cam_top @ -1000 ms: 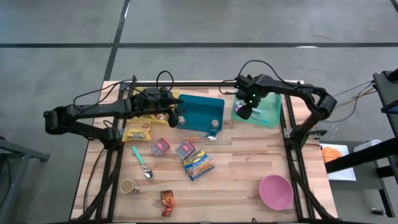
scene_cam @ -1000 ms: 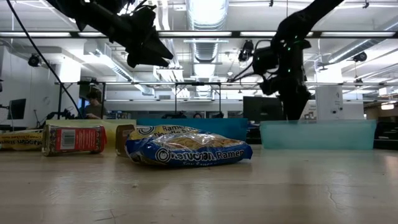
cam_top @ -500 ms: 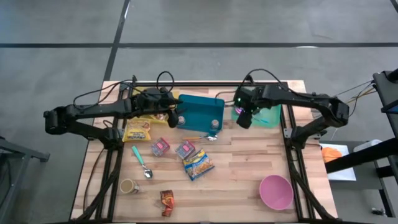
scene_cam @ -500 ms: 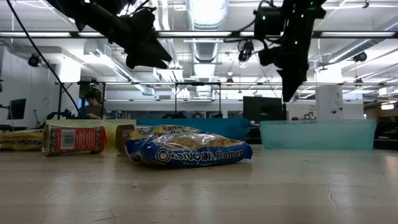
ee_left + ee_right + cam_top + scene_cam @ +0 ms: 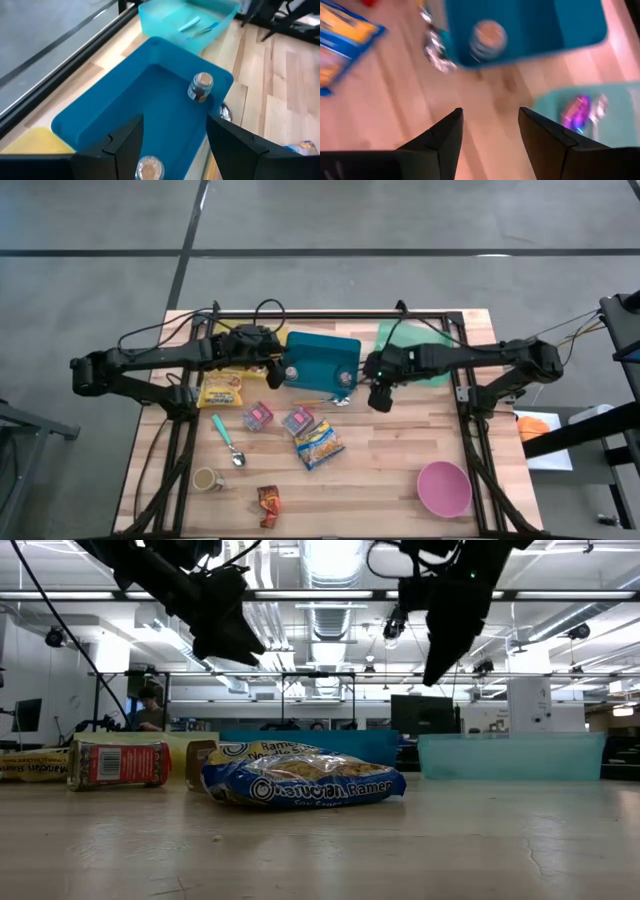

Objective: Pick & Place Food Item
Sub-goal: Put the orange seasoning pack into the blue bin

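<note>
Several food packets left loose on wooden table (image 5: 400, 450): blue-and-yellow ramen packet (image 5: 319, 443), two small red packets (image 5: 258, 416), yellow pouch (image 5: 222, 389), brown wrapper (image 5: 268, 506). Two small jars (image 5: 200, 86) already inside dark blue bin (image 5: 322, 360). Right gripper (image 5: 380, 396) empty, fingers apart, above table beside bin. Left gripper (image 5: 276, 369) open, empty, over bin's edge. Most sorting judged undone.
</note>
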### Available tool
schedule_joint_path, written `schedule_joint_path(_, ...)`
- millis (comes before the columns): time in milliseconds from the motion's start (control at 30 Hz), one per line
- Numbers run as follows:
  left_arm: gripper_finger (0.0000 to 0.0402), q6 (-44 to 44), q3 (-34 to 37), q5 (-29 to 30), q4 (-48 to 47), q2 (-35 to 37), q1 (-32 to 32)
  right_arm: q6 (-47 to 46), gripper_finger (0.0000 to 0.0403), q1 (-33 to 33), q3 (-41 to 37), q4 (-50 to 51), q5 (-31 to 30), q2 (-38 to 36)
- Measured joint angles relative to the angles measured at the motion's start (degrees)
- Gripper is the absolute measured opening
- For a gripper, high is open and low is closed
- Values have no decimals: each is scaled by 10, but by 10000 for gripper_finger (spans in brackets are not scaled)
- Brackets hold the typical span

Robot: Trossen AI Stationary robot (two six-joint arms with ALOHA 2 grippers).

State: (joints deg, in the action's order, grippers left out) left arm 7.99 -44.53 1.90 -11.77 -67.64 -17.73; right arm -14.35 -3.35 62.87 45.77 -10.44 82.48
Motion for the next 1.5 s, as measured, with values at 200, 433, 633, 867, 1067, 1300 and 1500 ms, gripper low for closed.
schedule_joint_path(200,224,0,0,0,-24,0,0,-3,190,79,-3,-93,-1,28)
schedule_joint_path(433,224,-4,0,-10,-63,0,0,-7,190,148,8,-149,-36,84)
schedule_joint_path(633,224,-9,0,-58,-59,0,49,-69,189,161,14,-147,-108,97)
schedule_joint_path(867,224,-6,-7,-34,-74,1,208,-71,189,128,7,-147,-122,59)
schedule_joint_path(1067,224,26,-4,65,-75,0,349,-36,189,79,-27,-164,-78,-5)
schedule_joint_path(1300,224,109,-1,116,-105,-2,435,-40,189,43,-127,-305,61,-86)
schedule_joint_path(1500,224,287,-1,34,-170,-42,450,-76,189,45,-197,-379,60,-119)
